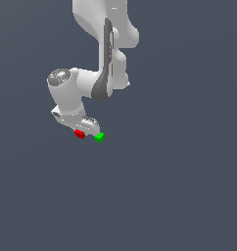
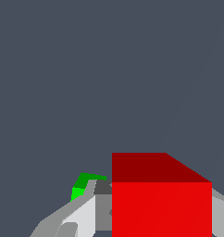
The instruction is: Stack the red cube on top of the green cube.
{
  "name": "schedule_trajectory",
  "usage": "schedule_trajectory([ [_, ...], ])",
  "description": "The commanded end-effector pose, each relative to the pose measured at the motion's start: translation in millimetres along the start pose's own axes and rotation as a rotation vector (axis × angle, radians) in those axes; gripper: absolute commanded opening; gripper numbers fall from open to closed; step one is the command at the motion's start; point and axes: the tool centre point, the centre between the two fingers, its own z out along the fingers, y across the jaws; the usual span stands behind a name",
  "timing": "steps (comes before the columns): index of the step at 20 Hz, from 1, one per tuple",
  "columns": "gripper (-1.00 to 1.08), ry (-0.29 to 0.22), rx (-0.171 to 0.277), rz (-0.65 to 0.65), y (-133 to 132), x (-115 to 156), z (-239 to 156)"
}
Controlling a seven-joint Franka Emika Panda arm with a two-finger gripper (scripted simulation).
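In the exterior view, the 1 white Franka arm (image 1: 98,54) reaches down from the top of the frame over a plain dark grey-blue floor (image 1: 179,186). Its white gripper (image 1: 86,129) sits low, right above the 2 small cubes. The tiny bright red plain cube (image 1: 80,133) shows at the gripper's underside, partly covered by it. The tiny bright green plain cube (image 1: 99,137) lies just beside the red one, toward the exterior view's right, and the 2 look close but apart. From this angle it is unclear whether the red cube rests on the floor or is lifted

In the wrist view, the red cube (image 2: 161,201) fills much of the near field, sitting between the grey fingers (image 2: 84,215), 1 on each side, with the pads against its flanks, so the gripper seems clamped on it. The green cube (image 2: 84,185) peeks out past 1 finger, farther off on the floor (image 2: 109,69), largely hidden by that finger
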Motion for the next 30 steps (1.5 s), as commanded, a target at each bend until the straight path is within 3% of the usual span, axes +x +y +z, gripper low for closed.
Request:
schedule_trajectory([
  [1,-1.00,0.000,0.000,0.000,-2,-2,2],
  [14,-1.00,0.000,0.000,-0.001,-40,-49,43],
  [21,-1.00,0.000,0.000,-0.001,-49,-60,53],
  [22,1.00,0.000,0.000,-0.001,-49,-60,53],
  [30,1.00,0.000,0.000,-0.001,-49,-60,53],
])
